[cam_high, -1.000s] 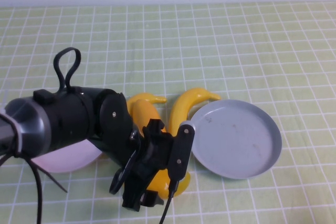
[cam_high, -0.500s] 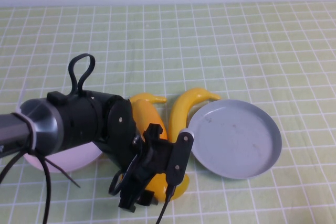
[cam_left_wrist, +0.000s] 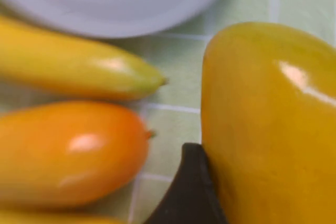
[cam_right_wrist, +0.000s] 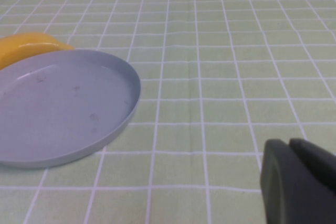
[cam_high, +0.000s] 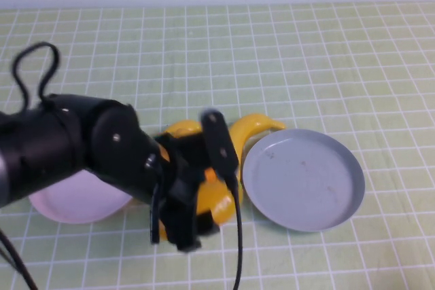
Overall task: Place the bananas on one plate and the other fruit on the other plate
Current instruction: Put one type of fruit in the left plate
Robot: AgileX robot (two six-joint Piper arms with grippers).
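Left wrist view: left pincer (cam_left_wrist: 210, 203) pinches a plump glossy yellow-orange fruit (cam_left_wrist: 268, 124); right pincer (cam_right_wrist: 294, 182) looks pressed together near the worktop's (cam_high: 306, 52) front right.

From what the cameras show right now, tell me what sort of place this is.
Probably a robot test tabletop, not a kitchen: a green grid-patterned cloth, glossy toy fruit like the yellow-orange fruit at the left gripper, bare grey-blue plate. The right gripper sits parked beside it.

The left tool (cam_high: 197, 205) sits hemmed among 2 bananas and a mango; the right tool (cam_right_wrist: 296, 182) has open surface (cam_right_wrist: 236, 51) ahead.
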